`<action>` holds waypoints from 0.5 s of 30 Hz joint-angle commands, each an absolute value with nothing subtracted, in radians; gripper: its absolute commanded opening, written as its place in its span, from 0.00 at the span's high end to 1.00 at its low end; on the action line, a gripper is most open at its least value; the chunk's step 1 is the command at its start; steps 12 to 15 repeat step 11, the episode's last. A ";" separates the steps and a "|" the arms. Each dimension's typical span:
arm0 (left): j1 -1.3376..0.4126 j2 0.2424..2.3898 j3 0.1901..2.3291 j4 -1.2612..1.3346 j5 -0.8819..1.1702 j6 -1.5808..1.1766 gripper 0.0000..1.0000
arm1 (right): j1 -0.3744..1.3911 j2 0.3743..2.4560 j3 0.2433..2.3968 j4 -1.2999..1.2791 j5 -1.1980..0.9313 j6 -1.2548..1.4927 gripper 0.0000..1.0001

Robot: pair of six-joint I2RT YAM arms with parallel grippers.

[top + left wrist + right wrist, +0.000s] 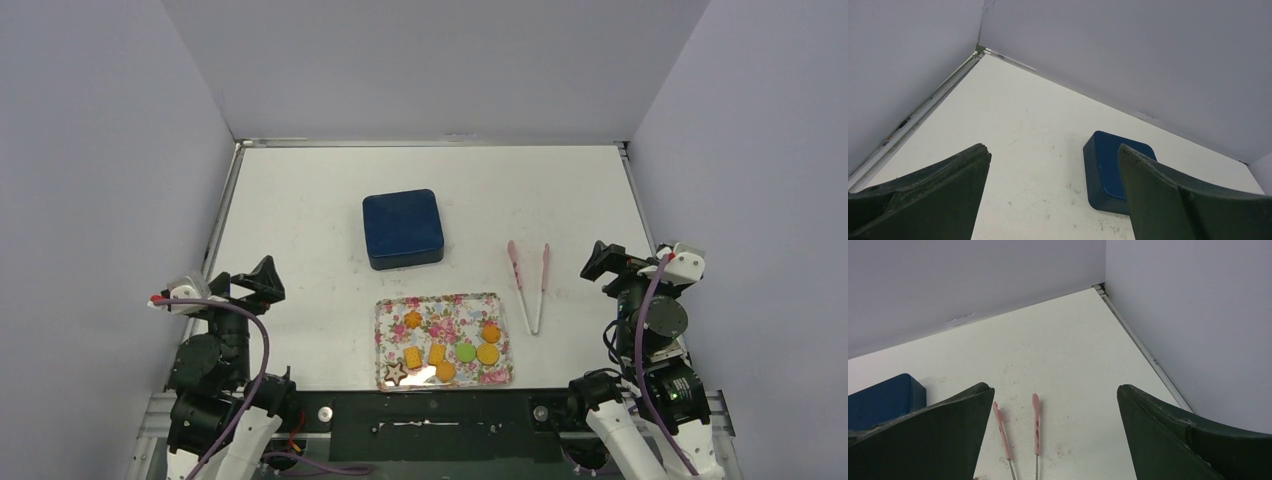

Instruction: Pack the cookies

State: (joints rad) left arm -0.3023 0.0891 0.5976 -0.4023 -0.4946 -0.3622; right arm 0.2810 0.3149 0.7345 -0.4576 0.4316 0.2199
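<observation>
Several cookies [437, 353] lie on a floral tray [385, 312] at the near middle of the table: orange rounds, orange squares, one light green round [466, 352] and a dark brown star [396, 373]. A closed dark blue box [402, 228] sits behind the tray; it also shows in the left wrist view [1105, 167] and at the left edge of the right wrist view [883, 400]. Pink-tipped tongs [529, 282] lie right of the tray, their tips in the right wrist view [1018, 427]. My left gripper [262, 281] is open and empty at the near left. My right gripper [600, 262] is open and empty at the near right.
Grey walls close the table on the left, back and right. A metal rail [430, 143] runs along the table's far edge and sides. Both arm bases [215, 400] stand at the near edge.
</observation>
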 commanded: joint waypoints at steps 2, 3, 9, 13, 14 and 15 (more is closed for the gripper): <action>-0.310 0.068 0.637 -0.361 -0.503 -0.347 0.03 | 0.274 0.323 0.732 -0.420 0.440 0.210 0.00; -0.310 0.068 0.639 -0.360 -0.498 -0.342 0.03 | 0.273 0.321 0.732 -0.421 0.440 0.210 0.00; -0.310 0.070 0.637 -0.363 -0.507 -0.342 0.03 | 0.274 0.303 0.727 -0.418 0.444 0.207 0.00; -0.310 0.071 0.636 -0.365 -0.509 -0.342 0.03 | 0.274 0.302 0.726 -0.416 0.443 0.207 0.00; -0.310 0.071 0.636 -0.365 -0.509 -0.342 0.03 | 0.274 0.302 0.726 -0.416 0.443 0.207 0.00; -0.310 0.071 0.636 -0.365 -0.509 -0.342 0.03 | 0.274 0.302 0.726 -0.416 0.443 0.207 0.00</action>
